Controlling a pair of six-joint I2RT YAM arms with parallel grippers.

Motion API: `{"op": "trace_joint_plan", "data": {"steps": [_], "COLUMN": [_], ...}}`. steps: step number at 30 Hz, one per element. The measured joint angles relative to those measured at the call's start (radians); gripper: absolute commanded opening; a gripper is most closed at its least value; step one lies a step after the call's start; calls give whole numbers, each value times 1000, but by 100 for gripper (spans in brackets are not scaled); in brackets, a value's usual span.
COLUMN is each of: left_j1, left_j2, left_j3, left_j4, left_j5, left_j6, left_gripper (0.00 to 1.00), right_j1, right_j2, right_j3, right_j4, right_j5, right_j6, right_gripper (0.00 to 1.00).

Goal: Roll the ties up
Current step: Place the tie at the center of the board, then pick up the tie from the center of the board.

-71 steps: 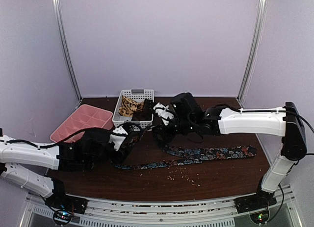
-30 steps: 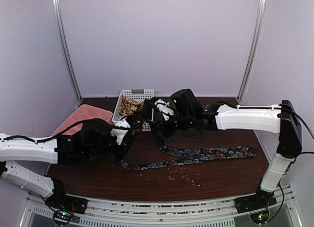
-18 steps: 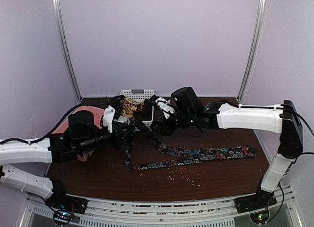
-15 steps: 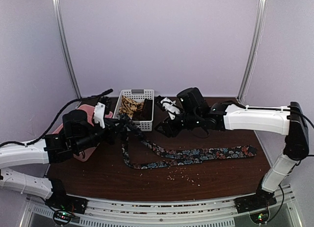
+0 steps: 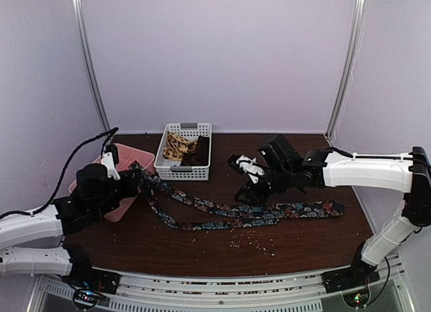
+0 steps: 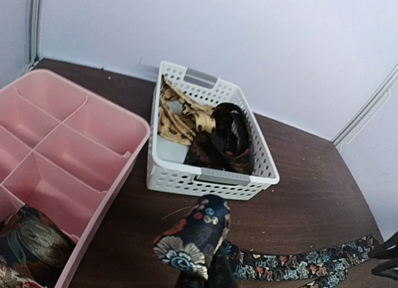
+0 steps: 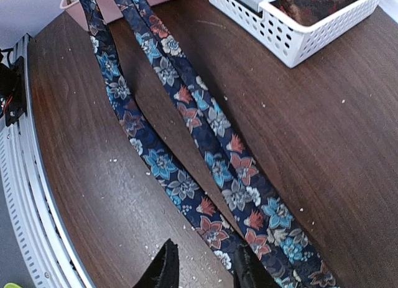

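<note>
Dark floral fabric necktie (image 5: 229,211): two strands along the table, folded end raised at left.
Left gripper (image 5: 133,177): clenched on that folded end, beside pink plastic tray (image 5: 130,153).
Right gripper (image 7: 204,263): fingers parted, empty, just over necktie.
White perforated basket (image 5: 183,169): holds tan patterned tie (image 5: 176,145) and dark patterned tie (image 5: 200,152).
Table (image 5: 296,248): dark wood, scattered pale crumbs.
Walls: plain lilac.

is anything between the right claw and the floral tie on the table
Nothing visible: the right claw hangs open just over the long dark floral fabric tie, and the white perforated plastic basket sits aside.
</note>
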Motion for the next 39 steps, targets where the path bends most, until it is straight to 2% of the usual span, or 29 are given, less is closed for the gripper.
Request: {"op": "trace_joint_plan", "data": {"steps": [5, 6, 8, 10, 13, 15, 17, 21, 24, 27, 29, 34, 39], "left_j1": [20, 29, 46, 55, 69, 105, 162, 215, 215, 203, 152, -21, -154], "left_j2": [61, 71, 82, 79, 47, -2, -53, -93, -22, 157, 311, 629, 940], "left_j3": [3, 4, 5, 10, 23, 35, 58, 144, 255, 403, 505, 717, 1010], "left_j4": [-120, -152, -223, -286, -380, -441, -498, -567, -563, -550, -533, -542, -610], "left_j5": [-30, -34, -46, -61, -79, -82, -72, -21, 127, 326, 415, 556, 629], "left_j6": [-117, -139, -182, -210, -235, -233, -207, -64, 105, 262, 365, 554, 687], "left_gripper": [0, 3, 25, 41, 54, 63, 68, 67, 62, 60, 60, 60, 60], "right_j1": [2, 2, 2, 0, -16, -44, -89, -186, -252, -317, -360, -459, -510], "right_j2": [0, 0, 0, 0, -8, -34, -76, -176, -235, -277, -294, -327, -356], "right_j3": [-10, -10, -11, -11, -21, -45, -76, -140, -182, -223, -248, -290, -301], "right_j4": [-62, -77, -104, -133, -153, -161, -165, -159, -143, -126, -110, -95, -84], "right_j5": [3, 6, 16, 29, 37, 37, 35, 5, -26, -73, -106, -164, -196], "right_j6": [2, 3, 2, 4, 8, 23, 41, 85, 116, 145, 164, 206, 220], "right_gripper": [22, 21, 20, 20, 21, 25, 28, 30, 31, 31, 31, 31, 32]}}
